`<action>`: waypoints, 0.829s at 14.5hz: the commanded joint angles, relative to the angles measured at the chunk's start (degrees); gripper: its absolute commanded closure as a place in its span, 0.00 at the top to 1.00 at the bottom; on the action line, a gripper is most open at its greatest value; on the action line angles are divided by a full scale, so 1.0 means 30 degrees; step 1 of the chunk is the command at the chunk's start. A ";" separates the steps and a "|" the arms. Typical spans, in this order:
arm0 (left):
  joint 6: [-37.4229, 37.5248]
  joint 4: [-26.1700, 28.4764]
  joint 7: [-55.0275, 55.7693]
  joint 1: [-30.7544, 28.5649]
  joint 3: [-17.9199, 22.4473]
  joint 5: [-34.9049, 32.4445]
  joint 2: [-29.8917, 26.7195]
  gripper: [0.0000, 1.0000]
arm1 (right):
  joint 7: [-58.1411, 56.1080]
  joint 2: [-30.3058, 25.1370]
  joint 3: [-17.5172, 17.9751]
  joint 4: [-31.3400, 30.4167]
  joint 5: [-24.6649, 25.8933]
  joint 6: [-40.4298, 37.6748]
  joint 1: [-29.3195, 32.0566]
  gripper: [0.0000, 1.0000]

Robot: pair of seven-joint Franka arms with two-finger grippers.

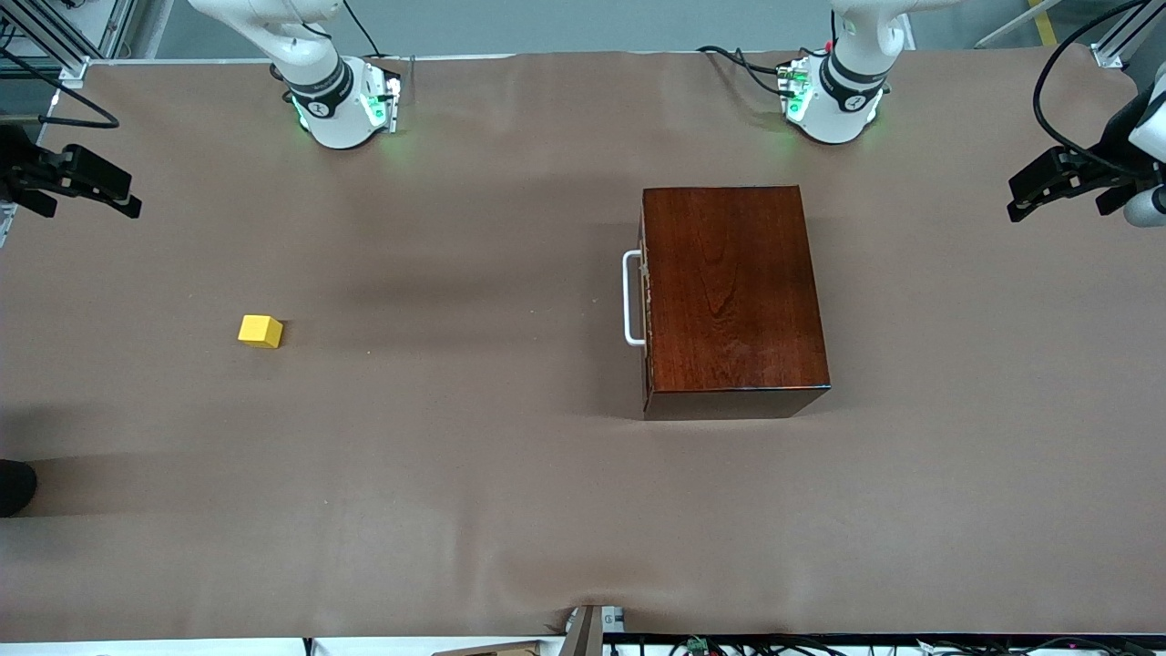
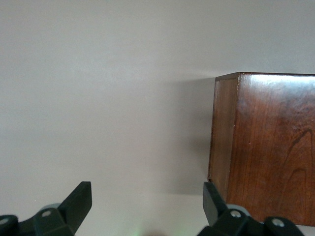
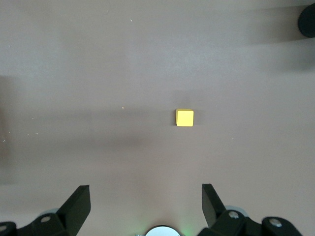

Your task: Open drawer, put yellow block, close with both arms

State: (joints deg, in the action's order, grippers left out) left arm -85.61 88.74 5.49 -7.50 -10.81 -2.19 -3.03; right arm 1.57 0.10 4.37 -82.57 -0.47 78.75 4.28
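- Nearest the front camera lies only bare brown surface [image 1: 510, 538]; the wooden box [image 1: 733, 292] sits above it in that view, toward the left arm's end, with the drawer shut flush in its face.
- Wooden box — glossy, stiff and probably heavy enough to stay put under a gentle pull, though it may slide on the smooth covering if the drawer sticks; a second hand bracing the lid would help.
- Drawer's white handle [image 1: 631, 299] — a rigid U-shaped bar facing the right arm's end; the bar's middle is the obvious place to hook or pinch, and it looks smooth, so a square grip matters.
- Yellow block [image 1: 260, 331] — small, hard, light cube lying toward the right arm's end, well apart from the box; flat opposite faces suit a pinch from above.
- Left hand [image 1: 1048, 187] hangs at the surface's edge at its own end, fingers [image 2: 78, 201] spread and empty; the box's corner shows in its wrist view.
- Right hand [image 1: 86, 182] hangs at its own end, released and wide — fingers [image 3: 78, 204] apart, the block in view below, seemingly not yet centred between them.
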 commanded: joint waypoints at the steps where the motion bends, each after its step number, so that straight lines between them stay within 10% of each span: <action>1: 0.0177 -0.0428 -0.0542 -0.0226 -0.0145 0.0320 0.0220 1.00 | -0.0085 0.0056 0.0155 0.0220 -0.0253 -0.0235 0.0273 1.00; 12: 0.0206 -0.1102 -0.0132 0.0096 -0.0320 0.0204 0.0777 1.00 | -0.0085 0.0085 0.0155 0.0220 -0.0253 -0.0235 0.0273 1.00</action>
State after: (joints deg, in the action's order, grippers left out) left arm -85.69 87.15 5.49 -7.28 -11.17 -2.18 -1.60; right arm 1.57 0.13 4.37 -82.58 -0.47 78.74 4.28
